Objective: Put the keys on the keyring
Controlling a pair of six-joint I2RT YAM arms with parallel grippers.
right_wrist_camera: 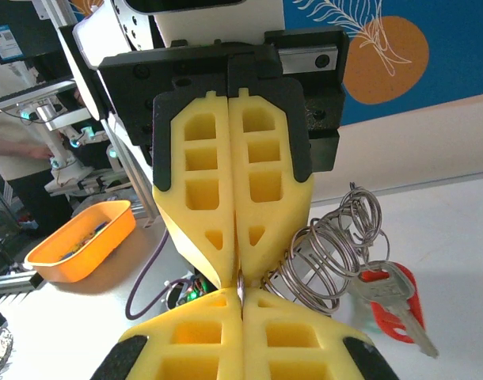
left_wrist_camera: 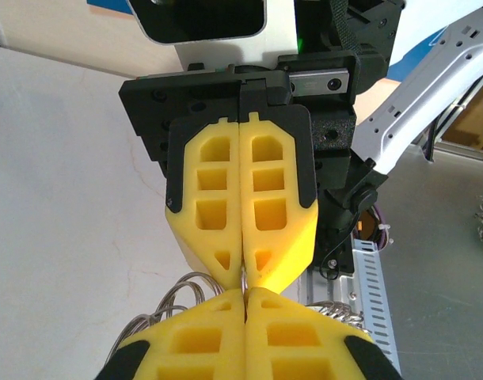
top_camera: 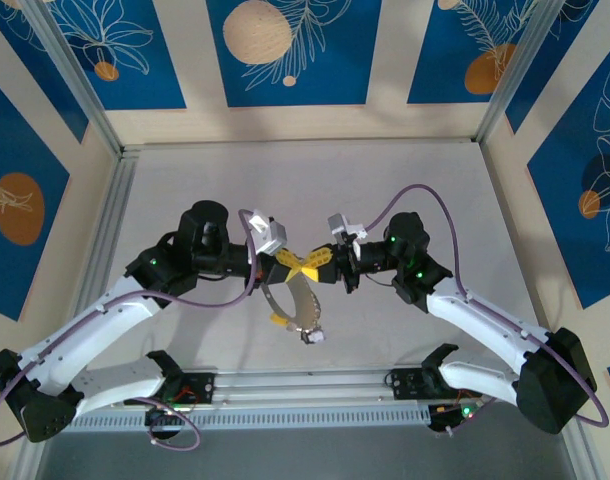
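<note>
Left gripper [left_wrist_camera: 245,294] and right gripper [right_wrist_camera: 241,294] are both clenched, tip to tip, pinching the keyring [top_camera: 272,298] wire between them above the table [top_camera: 185,180]. The ring hangs off the tips, long axis toward the near edge. The red-tagged key [right_wrist_camera: 392,305] dangles from small coiled rings [right_wrist_camera: 328,249], blade pointing away from them. Looks like a regrip mid-threading. Next: one side lets go without dropping the ring.

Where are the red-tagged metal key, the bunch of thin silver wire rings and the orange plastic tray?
red-tagged metal key [right_wrist_camera: 406,289]: right wrist view, red tag.
bunch of thin silver wire rings [right_wrist_camera: 305,269]: right wrist view, stacked coils.
orange plastic tray [right_wrist_camera: 83,261]: right wrist view, outer wall.
</note>
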